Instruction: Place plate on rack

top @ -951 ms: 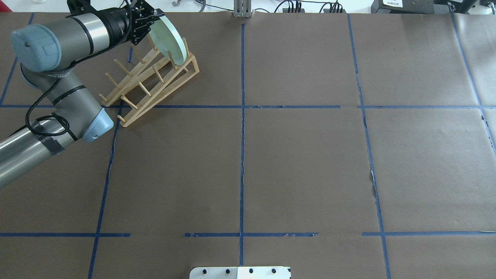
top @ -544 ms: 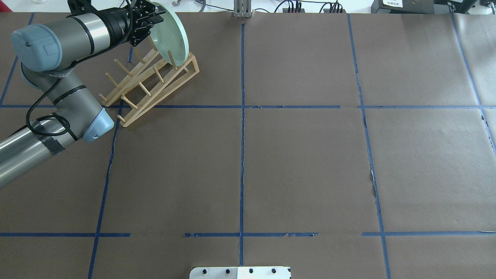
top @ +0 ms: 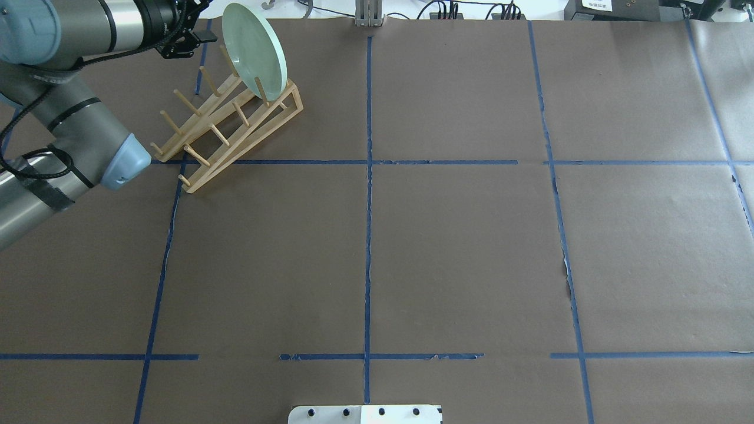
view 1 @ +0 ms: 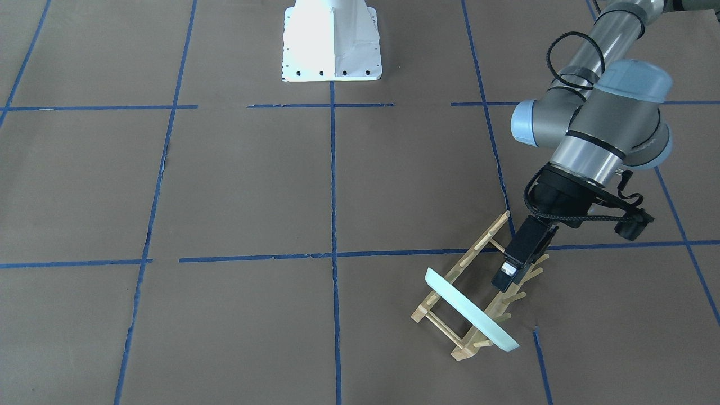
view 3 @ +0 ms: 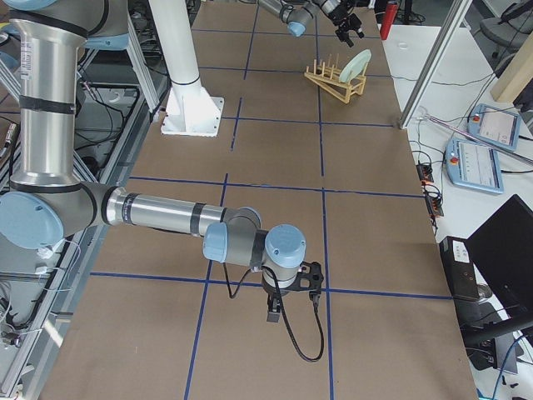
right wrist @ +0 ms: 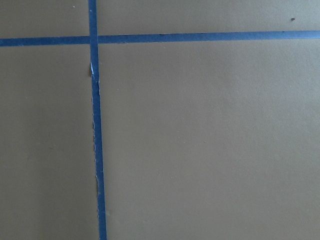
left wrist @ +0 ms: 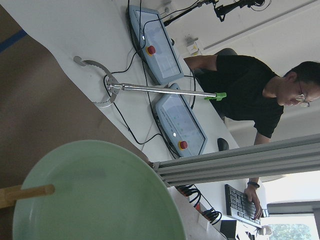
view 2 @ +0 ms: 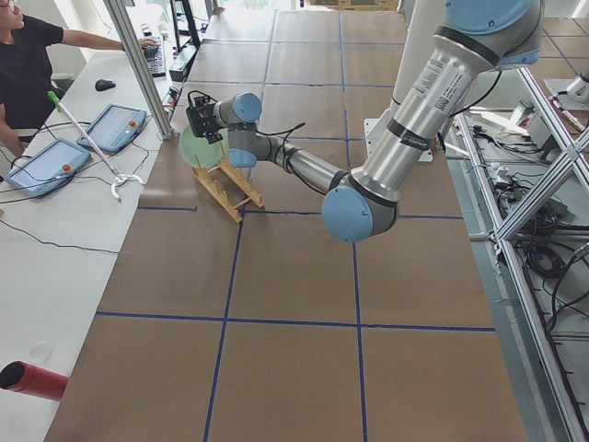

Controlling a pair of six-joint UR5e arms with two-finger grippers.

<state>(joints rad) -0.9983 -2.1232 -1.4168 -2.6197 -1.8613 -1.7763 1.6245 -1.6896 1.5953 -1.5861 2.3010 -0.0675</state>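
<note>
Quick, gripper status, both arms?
Left gripper: open, empty; the plate stands in the rack, apart from it.
Right gripper: empty; whether open or closed cannot be told; only the side view shows it.

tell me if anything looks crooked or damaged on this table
The plate leans tilted in the end slot of the rack, sticking out past both rails. The rack sits diagonal to the blue tape lines. The brown paper is torn beside one tape line.

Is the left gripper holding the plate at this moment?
No, the left gripper is apart from the plate, which stands on edge between the pegs of the rack.
</note>
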